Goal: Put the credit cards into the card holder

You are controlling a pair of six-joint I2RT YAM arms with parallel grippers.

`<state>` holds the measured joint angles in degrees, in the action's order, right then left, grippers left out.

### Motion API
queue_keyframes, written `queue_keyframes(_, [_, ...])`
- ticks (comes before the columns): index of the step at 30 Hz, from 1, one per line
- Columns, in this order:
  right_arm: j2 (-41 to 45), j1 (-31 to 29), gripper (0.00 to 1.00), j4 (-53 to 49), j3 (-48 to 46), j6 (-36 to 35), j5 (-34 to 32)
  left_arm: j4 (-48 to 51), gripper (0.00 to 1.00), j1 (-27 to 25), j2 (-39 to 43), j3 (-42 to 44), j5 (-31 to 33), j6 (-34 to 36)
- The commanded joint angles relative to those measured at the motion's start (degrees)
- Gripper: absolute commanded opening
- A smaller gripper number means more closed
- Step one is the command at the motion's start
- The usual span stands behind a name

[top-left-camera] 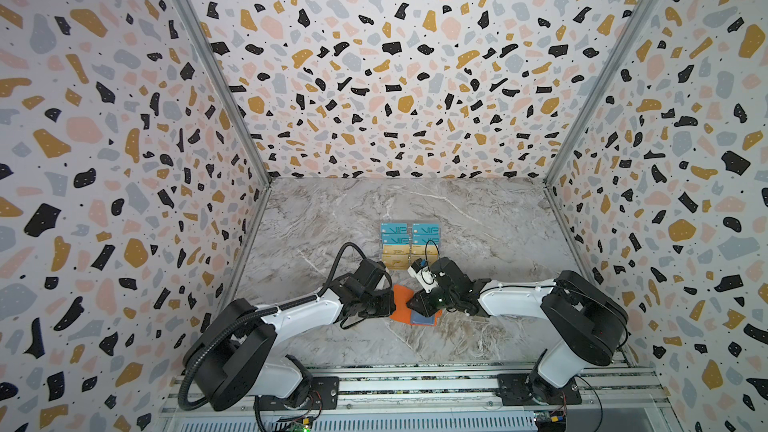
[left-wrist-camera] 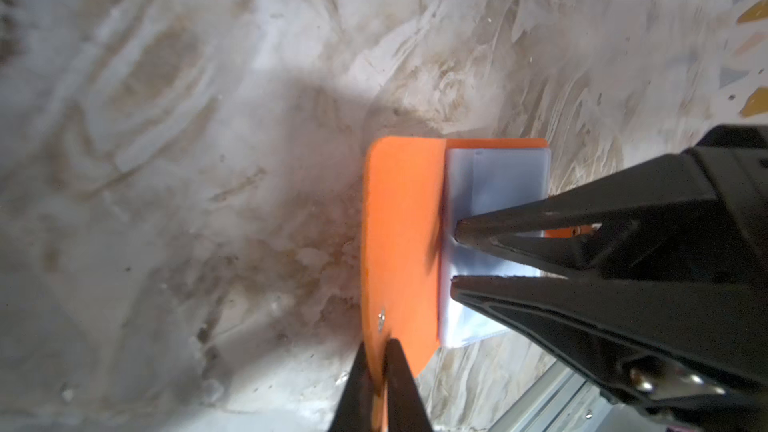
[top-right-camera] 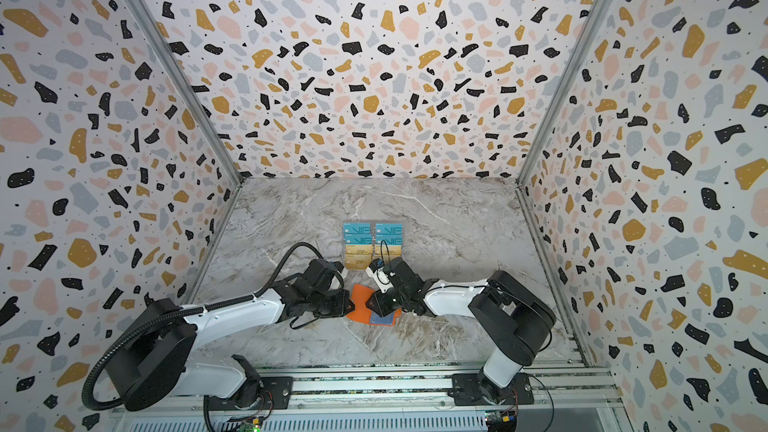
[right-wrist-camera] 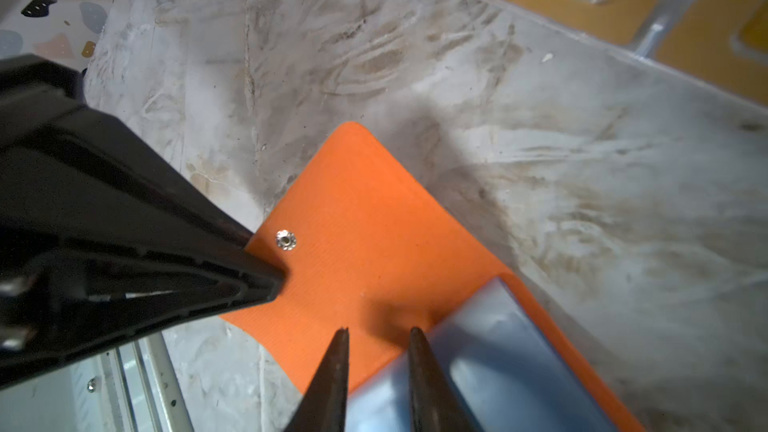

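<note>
The orange card holder (top-left-camera: 401,300) lies open on the marble bench (top-left-camera: 478,222), its cover clenched in the left jaws, the right jaws slightly parted over its clear sleeves (left-wrist-camera: 494,184), the credit cards (top-left-camera: 409,245) in 2 columns just behind.

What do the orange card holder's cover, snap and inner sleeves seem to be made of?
The card holder cover looks like matte vinyl or faux leather: fine ribbed grain. Its snap looks metal: bright glint. The sleeves look like soft clear plastic: glossy, bluish, translucent.
</note>
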<state>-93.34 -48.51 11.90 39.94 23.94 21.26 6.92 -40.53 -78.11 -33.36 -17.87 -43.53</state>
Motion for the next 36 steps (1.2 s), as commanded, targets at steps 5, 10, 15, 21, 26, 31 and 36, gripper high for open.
queue_keyframes(5, [5.9, 0.8, 0.27, -5.4, 0.8, -2.3, -2.8, -5.6, 0.0, -0.9, 4.8, 4.2, 3.3, -9.5])
queue_keyframes(10, [6.2, 1.1, 0.26, -7.8, 0.1, -2.4, -1.5, -5.5, 0.03, -1.3, 5.6, 5.0, 3.3, -11.3])
queue_keyframes(15, [6.2, 1.1, 0.25, -8.6, -0.7, -2.8, -3.1, -3.0, 0.19, -1.3, 7.2, 4.6, 3.0, -10.6])
queue_keyframes(21, [5.2, 1.1, 0.24, -7.2, 0.3, -2.7, -2.3, 8.8, 0.35, -1.3, 11.4, -5.2, 10.4, -7.8])
queue_keyframes(26, [4.0, 1.1, 0.23, -6.8, 0.8, -2.6, -2.0, 5.1, 0.34, -1.3, 11.4, -10.8, 7.0, -9.1])
queue_keyframes(31, [5.1, 1.1, 0.23, -5.5, -0.1, -1.4, -1.8, -2.1, 0.3, -1.6, 6.9, -12.1, 0.2, -10.6])
queue_keyframes(36, [5.6, 1.1, 0.23, -4.1, -0.9, -0.1, -0.7, -6.4, 0.25, -2.0, 2.9, -10.0, -3.1, -10.8])
